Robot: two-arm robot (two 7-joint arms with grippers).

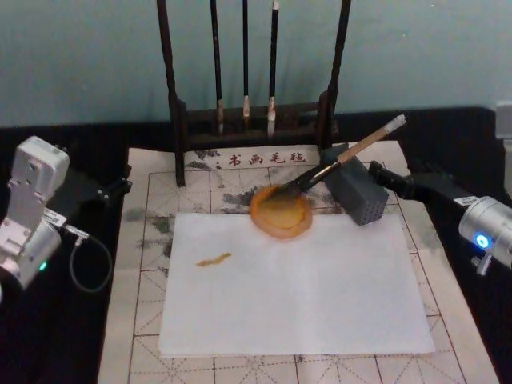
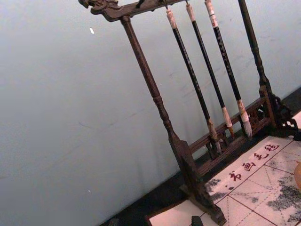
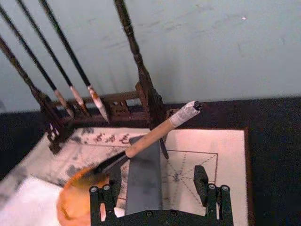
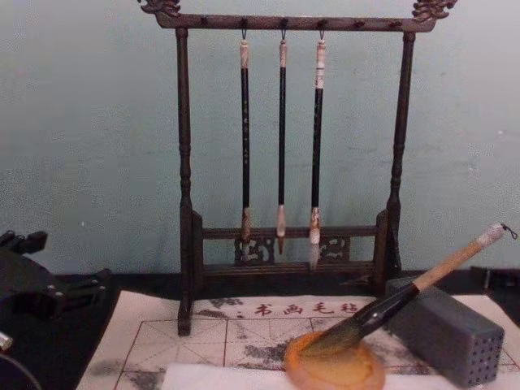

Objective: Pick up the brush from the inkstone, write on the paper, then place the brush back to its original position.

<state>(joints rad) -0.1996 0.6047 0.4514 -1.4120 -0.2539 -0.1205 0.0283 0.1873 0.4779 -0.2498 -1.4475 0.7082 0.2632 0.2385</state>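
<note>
The brush (image 1: 344,158) lies tilted, its dark tip in the round orange inkstone (image 1: 281,212) and its tan handle resting across the grey block (image 1: 358,194). In the right wrist view the brush (image 3: 150,137) crosses just ahead of my right gripper (image 3: 157,175), which is open with one finger on each side of the block and holds nothing. From the head, my right gripper (image 1: 382,174) sits just right of the block. The white paper (image 1: 296,292) bears a short amber stroke (image 1: 214,259). My left gripper (image 1: 120,186) is parked off the mat's left edge.
A dark wooden rack (image 1: 252,120) with three thin hanging brushes (image 4: 281,146) stands at the back of the gridded felt mat (image 1: 144,240). Black tabletop surrounds the mat. A cable (image 1: 84,260) loops beside the left arm.
</note>
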